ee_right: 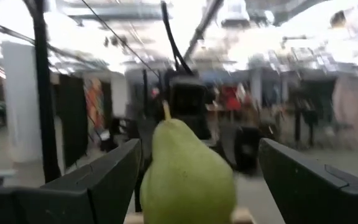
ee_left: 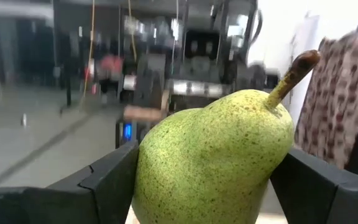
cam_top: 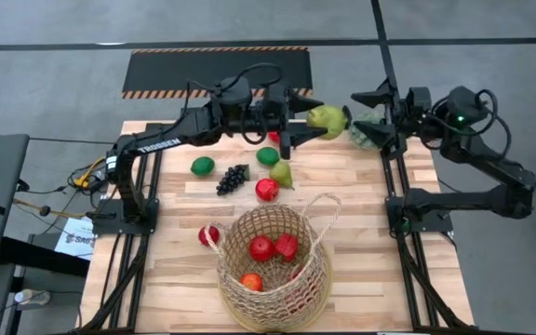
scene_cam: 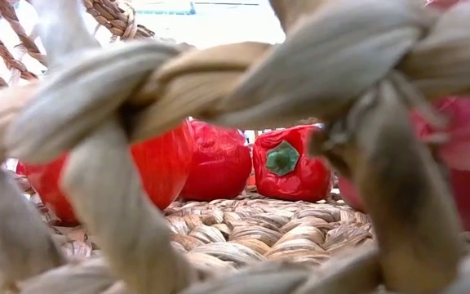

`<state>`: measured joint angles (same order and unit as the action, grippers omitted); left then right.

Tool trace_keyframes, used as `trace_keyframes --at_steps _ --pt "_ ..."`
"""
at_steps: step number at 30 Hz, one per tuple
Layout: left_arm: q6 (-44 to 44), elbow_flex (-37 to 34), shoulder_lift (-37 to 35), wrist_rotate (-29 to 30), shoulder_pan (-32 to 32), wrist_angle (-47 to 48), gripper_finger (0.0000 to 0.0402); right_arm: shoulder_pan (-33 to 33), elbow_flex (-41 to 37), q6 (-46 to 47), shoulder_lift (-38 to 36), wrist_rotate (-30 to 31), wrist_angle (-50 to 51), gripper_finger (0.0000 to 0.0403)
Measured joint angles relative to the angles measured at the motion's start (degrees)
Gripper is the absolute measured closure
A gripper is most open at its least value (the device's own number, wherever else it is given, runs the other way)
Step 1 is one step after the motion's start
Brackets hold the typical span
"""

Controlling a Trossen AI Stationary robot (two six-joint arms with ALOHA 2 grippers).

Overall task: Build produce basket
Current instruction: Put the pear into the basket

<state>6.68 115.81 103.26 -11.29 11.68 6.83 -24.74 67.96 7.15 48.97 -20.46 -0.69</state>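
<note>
Left gripper (cam_top: 316, 123): raised over the far edge of the tabletop (cam_top: 380, 242), pinching a green pear (cam_top: 328, 116) between its fingers (ee_left: 107, 180). Right gripper (cam_top: 365, 112): held just beyond the pear on its far side, facing the left gripper, fingers (ee_right: 98, 180) spread, nothing gripped.

Basket (cam_top: 273, 288): set well nearer than both grippers, at the near edge; red fruits (cam_top: 274, 247) are contained.

Loose produce, below and nearer than the left gripper: grape bunch (cam_top: 232, 178), second pear (cam_top: 281, 174), two limes (cam_top: 203, 166), red fruit (cam_top: 267, 189). One more red fruit (cam_top: 208, 234) is seen just beside the basket.
</note>
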Motion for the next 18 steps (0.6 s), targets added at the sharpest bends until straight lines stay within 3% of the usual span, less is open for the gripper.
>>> trace_keyframes --at_steps 8,14,18 --pt "5.63 0.00 -6.71 -1.99 -1.40 34.84 0.0111 -1.79 0.00 0.71 -5.85 2.89 23.36 0.0066" --pt "7.24 0.02 -7.55 -0.88 -10.51 57.54 0.0111 -2.06 0.00 0.77 -6.76 4.76 32.77 0.0071" --pt "3.21 0.02 -4.46 0.59 -16.14 64.86 0.0110 -2.04 -0.07 0.48 -6.56 4.76 34.89 0.0072"
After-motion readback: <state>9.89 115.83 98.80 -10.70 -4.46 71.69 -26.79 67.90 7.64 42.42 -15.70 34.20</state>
